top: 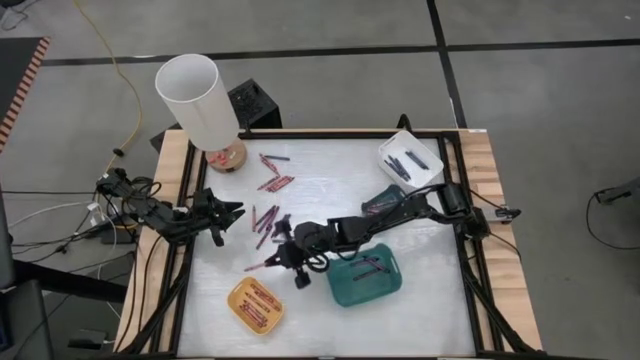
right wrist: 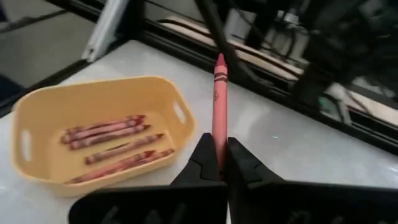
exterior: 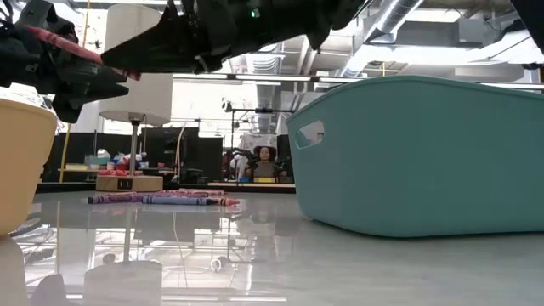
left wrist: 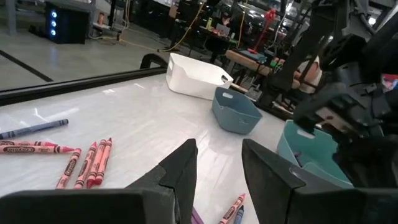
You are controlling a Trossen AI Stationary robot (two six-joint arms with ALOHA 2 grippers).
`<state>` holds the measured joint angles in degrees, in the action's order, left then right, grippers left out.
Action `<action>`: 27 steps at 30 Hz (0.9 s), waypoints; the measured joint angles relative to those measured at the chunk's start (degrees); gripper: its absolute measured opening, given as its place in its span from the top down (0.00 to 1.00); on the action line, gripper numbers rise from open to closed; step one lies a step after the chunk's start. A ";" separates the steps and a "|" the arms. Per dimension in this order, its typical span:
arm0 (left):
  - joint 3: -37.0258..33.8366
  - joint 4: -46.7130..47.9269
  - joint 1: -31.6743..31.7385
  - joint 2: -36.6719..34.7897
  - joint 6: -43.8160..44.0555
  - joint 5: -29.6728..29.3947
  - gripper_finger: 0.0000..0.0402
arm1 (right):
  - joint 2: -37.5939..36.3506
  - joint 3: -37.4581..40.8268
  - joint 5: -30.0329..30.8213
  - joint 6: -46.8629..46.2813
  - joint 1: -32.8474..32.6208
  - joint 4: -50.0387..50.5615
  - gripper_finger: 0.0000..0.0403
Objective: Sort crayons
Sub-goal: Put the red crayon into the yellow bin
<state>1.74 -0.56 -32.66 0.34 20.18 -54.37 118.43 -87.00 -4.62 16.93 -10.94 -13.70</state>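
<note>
Our right pincer (right wrist: 219,163) grips a red crayon (right wrist: 218,106); next we carry it over the yellow tray (right wrist: 37,118) and release. Left pincer (left wrist: 217,168) waits open.

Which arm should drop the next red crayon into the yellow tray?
Right: its gripper already clamps a red crayon close to the yellow tray. The left gripper holds nothing.

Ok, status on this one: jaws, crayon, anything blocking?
Right gripper shut on red crayon, above table beside yellow tray. Left gripper open, empty, at table's left. Nothing in the way.
</note>
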 joint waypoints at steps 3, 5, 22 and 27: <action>0.00 0.00 0.00 0.00 0.00 -0.02 0.71 | 0.02 0.05 -4.39 -0.25 0.00 -3.22 0.99; 0.00 0.00 0.00 0.00 0.00 -0.01 0.71 | 0.00 0.00 -7.66 -0.35 -0.11 -5.44 0.99; -0.02 -0.44 0.02 -0.02 0.13 -0.08 0.71 | 9.37 -11.08 -13.29 -5.54 -2.05 -8.28 0.99; -0.02 -0.26 0.02 0.00 0.44 -0.04 0.71 | 11.86 -17.36 -13.31 -3.62 -2.23 0.99 0.99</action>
<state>1.72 -0.81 -32.64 0.34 20.62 -54.41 130.30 -104.37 -17.93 13.31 -13.17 -12.72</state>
